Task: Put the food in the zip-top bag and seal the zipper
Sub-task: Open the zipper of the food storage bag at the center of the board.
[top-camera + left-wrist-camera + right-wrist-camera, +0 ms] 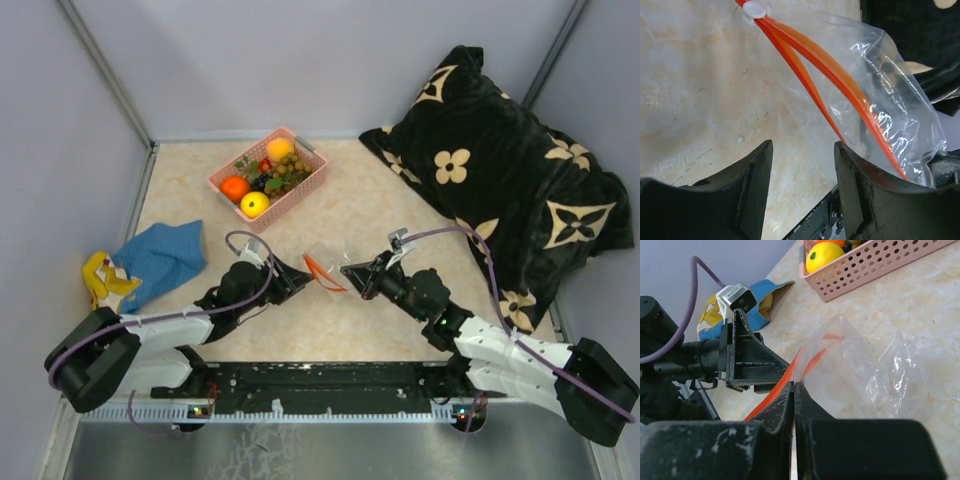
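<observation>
A robot test cell in a lab is indicated. A table (370, 320) is closed in by plain grey walls (300, 60) behind the basket (296, 197) of toy fruit (254, 204); a left arm (170, 325) and a right arm (500, 350) are bolted to a black rail (330, 378) in front of the basket.

**A beige marbled table (370, 215) stands boxed in by pale lilac-grey walls (330, 60) under soft, even light.**

Slim grey metal struts (105, 70) run up the back corners. A black plush cushion (500, 170) printed with cream flowers leans against the right wall, covering that side of the tabletop. A crumpled blue-and-yellow cloth (165, 255) lies by the left wall. Seen close, the table surface carries faint scuffs and specks.
</observation>
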`<state>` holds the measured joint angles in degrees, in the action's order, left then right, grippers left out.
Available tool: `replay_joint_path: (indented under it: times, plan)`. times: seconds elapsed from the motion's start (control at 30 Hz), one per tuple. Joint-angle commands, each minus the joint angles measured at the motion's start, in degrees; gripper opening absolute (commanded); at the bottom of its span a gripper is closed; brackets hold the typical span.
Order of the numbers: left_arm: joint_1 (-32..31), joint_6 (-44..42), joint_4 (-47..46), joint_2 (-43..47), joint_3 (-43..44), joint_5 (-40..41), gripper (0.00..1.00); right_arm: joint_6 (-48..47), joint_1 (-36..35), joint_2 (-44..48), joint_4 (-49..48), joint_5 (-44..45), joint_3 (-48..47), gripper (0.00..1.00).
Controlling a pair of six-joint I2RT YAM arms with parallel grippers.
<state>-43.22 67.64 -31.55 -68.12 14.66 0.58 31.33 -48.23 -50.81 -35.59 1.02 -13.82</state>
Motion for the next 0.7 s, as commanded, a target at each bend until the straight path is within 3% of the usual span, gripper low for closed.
replay_joint_path:
  times: [0.0, 0.67]
  plan:
    - [0.55, 3.47, -7.86, -1.46, 0.31, -1.25, 0.58, 0.22, -0.23, -0.43, -5.09, -0.14, -0.24, 0.00]
    - [0.60, 5.37, -7.41, 1.26, -1.87, 1.44, 0.57, 0.81, -0.20, 0.05, -6.38, -0.13, 0.99, 0.00]
